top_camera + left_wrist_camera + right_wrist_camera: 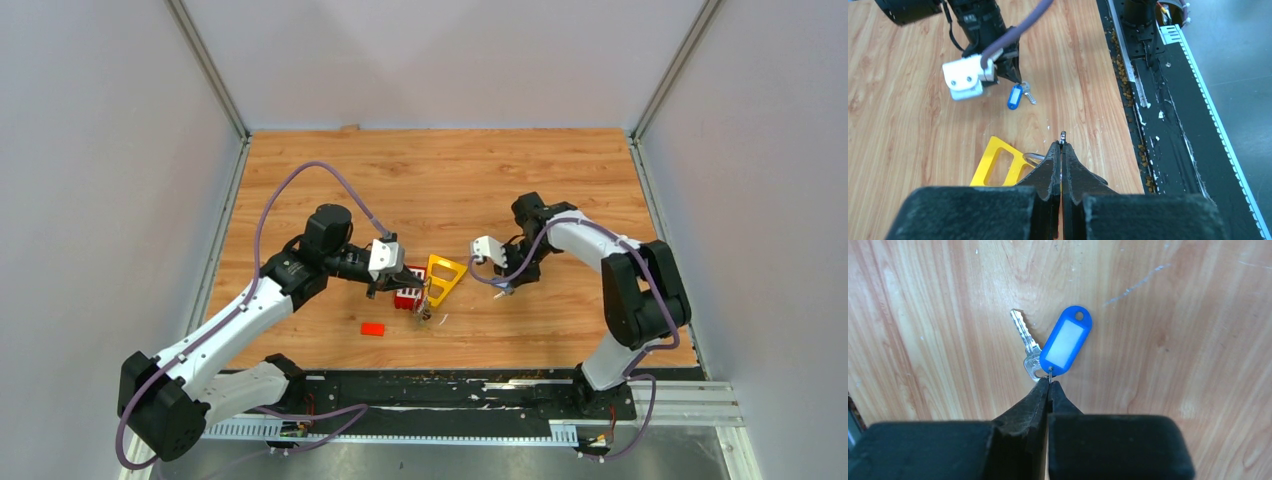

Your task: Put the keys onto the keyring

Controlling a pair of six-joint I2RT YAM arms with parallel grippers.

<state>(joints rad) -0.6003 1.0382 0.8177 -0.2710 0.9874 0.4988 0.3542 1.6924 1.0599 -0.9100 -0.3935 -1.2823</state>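
Note:
My right gripper (1049, 384) is shut on the small wire loop joining a silver key (1025, 337) to a blue plastic tag (1066, 341); both hang from its tips close over the wood. The left wrist view shows the same key and tag (1014, 96) under the right gripper (1015, 75). My left gripper (1062, 145) is shut on the thin silver keyring (1063, 135), which pokes out of its tips; a silver loop (1032, 157) curves out beside the left finger. In the top view the left gripper (412, 285) faces the right gripper (503, 288) a few hands' widths away.
A yellow triangular plastic frame (447, 263) lies just beside the left gripper and also shows in the left wrist view (984, 162). A red piece with a white grid sits under the left gripper. One red block (373, 328) lies nearer the front. The black base rail (450, 385) runs along the near edge.

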